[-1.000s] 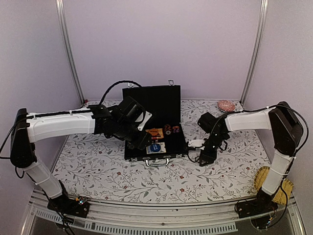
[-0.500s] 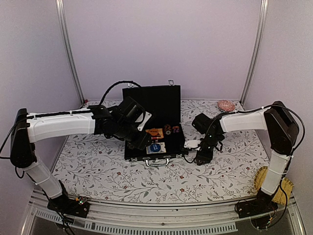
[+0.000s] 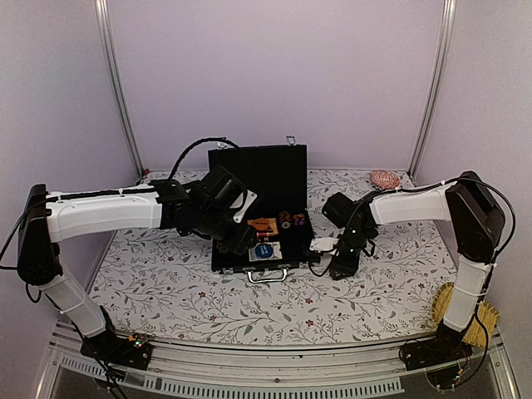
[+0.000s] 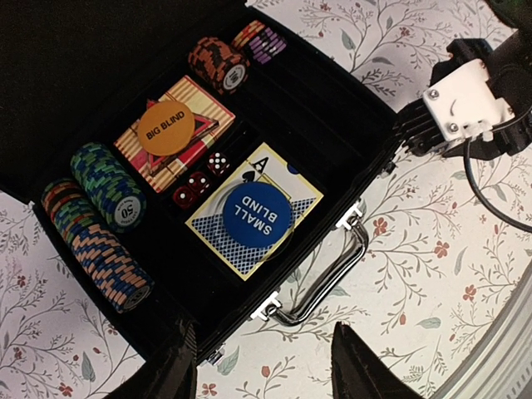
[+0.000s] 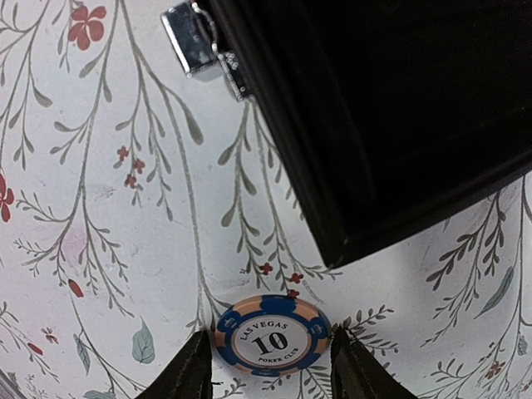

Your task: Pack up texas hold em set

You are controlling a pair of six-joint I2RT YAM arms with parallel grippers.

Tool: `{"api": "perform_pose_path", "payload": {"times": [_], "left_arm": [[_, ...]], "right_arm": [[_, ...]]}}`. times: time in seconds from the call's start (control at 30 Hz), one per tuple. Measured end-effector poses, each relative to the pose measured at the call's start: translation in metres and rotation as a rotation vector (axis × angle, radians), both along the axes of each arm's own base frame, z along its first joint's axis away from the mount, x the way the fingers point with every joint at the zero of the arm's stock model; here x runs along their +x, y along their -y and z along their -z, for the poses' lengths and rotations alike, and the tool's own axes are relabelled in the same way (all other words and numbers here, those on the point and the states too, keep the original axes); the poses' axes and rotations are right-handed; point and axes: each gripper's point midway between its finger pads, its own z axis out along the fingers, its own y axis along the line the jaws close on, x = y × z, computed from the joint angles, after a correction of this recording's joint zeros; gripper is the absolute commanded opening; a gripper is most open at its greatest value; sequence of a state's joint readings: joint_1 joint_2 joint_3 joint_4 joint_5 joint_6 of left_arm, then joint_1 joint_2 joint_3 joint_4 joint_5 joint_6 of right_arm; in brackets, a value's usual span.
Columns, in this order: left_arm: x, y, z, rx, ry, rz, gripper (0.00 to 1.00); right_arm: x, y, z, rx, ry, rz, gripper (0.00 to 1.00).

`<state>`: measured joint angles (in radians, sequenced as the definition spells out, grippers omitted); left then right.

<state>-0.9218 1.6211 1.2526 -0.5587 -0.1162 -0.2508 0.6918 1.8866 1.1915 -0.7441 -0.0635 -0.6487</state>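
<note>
Floral-patterned table cover point(image 3: 166, 291), pink ridged object point(image 3: 384, 178) at far right, woven yellow straw item point(image 3: 445, 303) at near right

The left arm point(image 3: 108, 212) and right arm point(image 3: 416, 204) have glossy white shells between black joints, loose black cables point(image 3: 195, 148), matte black tapered fingers point(image 4: 176, 370), and a white screwed block point(image 4: 461, 100) at the right wrist.

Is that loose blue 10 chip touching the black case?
Apart. The right wrist view shows a strip of flowered tablecloth between the chip and the corner of the case.
</note>
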Motion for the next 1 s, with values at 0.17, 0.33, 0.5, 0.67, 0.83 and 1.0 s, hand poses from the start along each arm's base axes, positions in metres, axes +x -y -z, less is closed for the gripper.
{"api": "perform_pose_path", "payload": {"times": [0.17,0.33,0.5,0.67,0.83,1.0], "left_arm": [[0.000,-0.001,0.001,0.004,0.002,-0.002,0.56],[0.000,-0.002,0.002,0.008,0.003,-0.004,0.56],[0.001,-0.004,0.003,0.018,0.010,-0.007,0.56],[0.003,-0.009,0.007,0.041,0.020,-0.022,0.56],[0.006,-0.020,0.013,0.060,0.017,-0.060,0.56],[0.010,-0.037,0.006,-0.006,-0.007,-0.129,0.56]], "right_arm": [[0.000,-0.001,0.000,0.002,-0.002,0.002,0.45],[0.000,-0.002,0.000,0.003,0.002,0.005,0.40],[0.000,-0.003,-0.001,-0.004,0.013,0.007,0.36],[-0.005,-0.008,-0.005,-0.013,0.032,-0.014,0.36],[-0.017,-0.021,-0.022,0.007,0.032,-0.057,0.36],[-0.010,-0.056,-0.069,0.118,0.099,-0.099,0.36]]}}
